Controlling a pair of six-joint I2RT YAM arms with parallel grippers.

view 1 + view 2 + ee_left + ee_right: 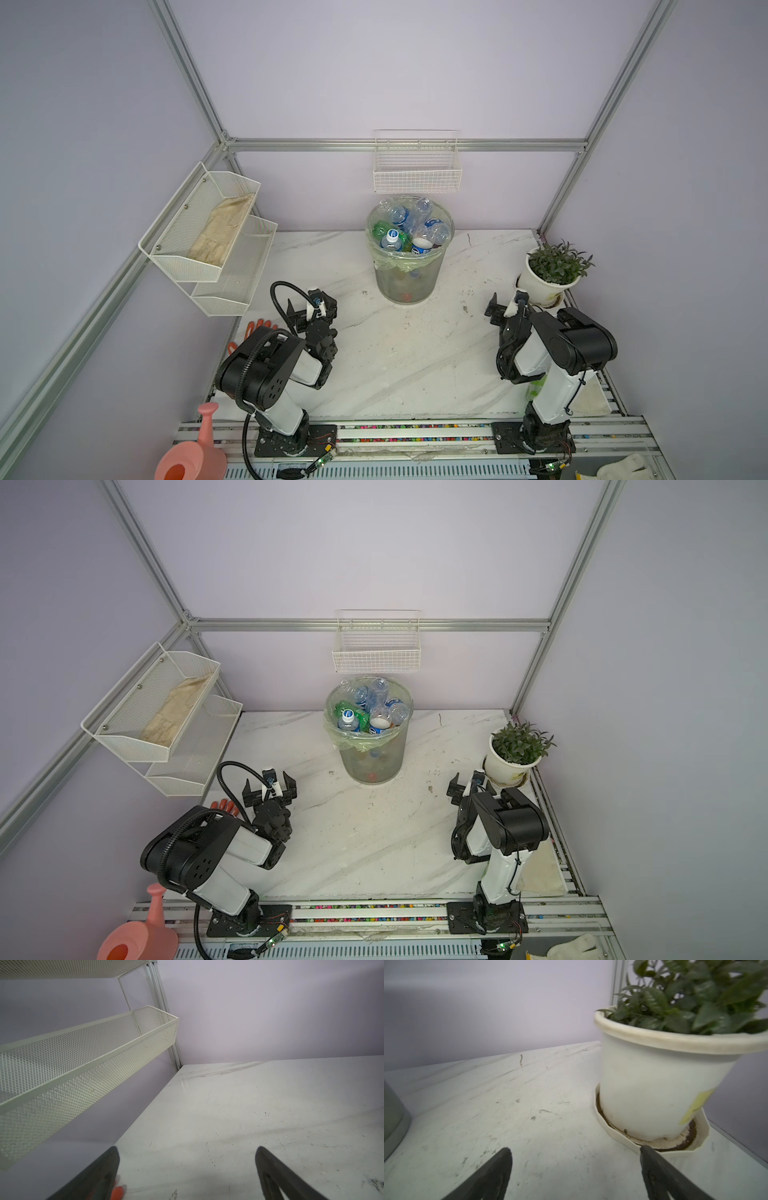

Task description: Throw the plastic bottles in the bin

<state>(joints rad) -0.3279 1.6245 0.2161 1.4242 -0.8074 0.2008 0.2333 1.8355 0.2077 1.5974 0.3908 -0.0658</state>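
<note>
**Top views: bottles all in the bin, both grippers empty**

Top views, left to right. We see the left gripper [311, 309] low over the table [395, 357], jaws spread wide with nothing between them. The left wrist view agrees: only bare table shows between the jaws. An orange glove [257, 326] lies just beside it on the outer side.

The bin [405, 286] stands at the back, ahead of both arms and between them. We judge neither arm clearly nearer. The bottles [411, 226] are heaped inside up to the rim, long axes every which way and a few necks up. One green bottle [380, 230] sits at the left of the heap. We find no bottle loose on the table, so we judge the task done with no pick left. From either gripper the bottles lie forward and inward.

The right gripper [473, 791] is near the pot [544, 284], jaws also wide apart and empty. In the right wrist view one jaw tip is just beside the saucer [702, 1136].

Writing: the bottle labels are blue bands with white lettering, too small to read. The yellow sticker [695, 1105] on the pot shows no legible text.
</note>
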